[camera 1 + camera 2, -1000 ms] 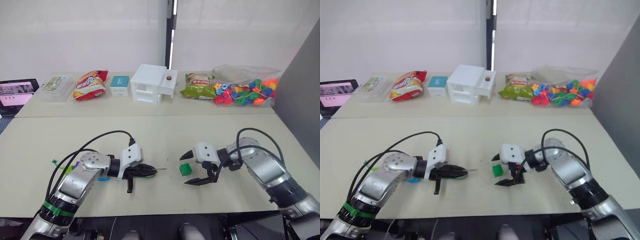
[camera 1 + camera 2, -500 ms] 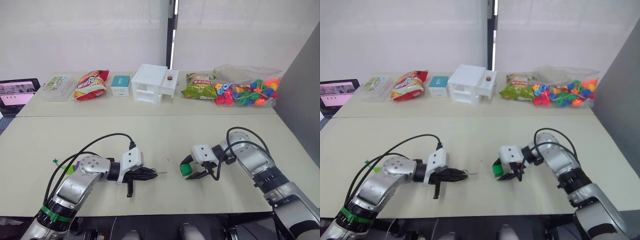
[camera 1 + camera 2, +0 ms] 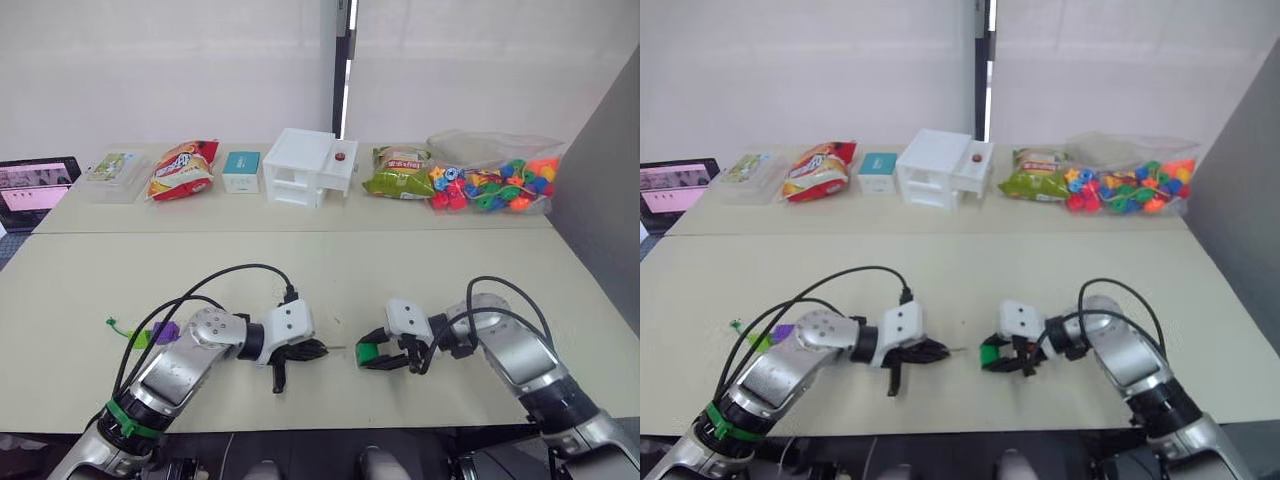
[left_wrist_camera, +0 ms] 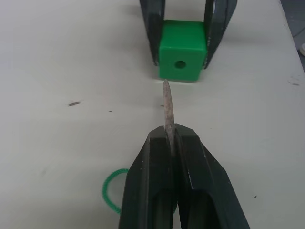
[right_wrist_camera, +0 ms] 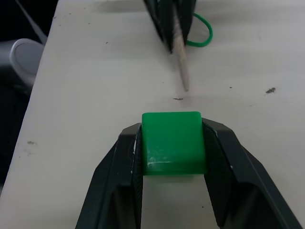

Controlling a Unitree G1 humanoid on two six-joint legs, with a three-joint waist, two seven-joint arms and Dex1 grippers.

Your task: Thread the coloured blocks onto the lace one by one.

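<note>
Between the grippers near the table's (image 3: 330,290) front edge, the right gripper (image 5: 172,143) clamps the green block (image 4: 181,56) (hole facing left), while the left gripper (image 4: 171,143), pinched on the lace (image 4: 167,107), aims its tip just short of, slightly low of, that hole.

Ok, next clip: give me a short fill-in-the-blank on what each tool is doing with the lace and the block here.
1. The right tool is shut on the ____ block.
2. The left tool pinches the lace's stiff ____, aimed at the block.
3. The tip has not yet entered the block's ____.
4. Behind the left tool, the green lace forms a ____ on the table.

Missing words: green; tip; hole; loop
</note>
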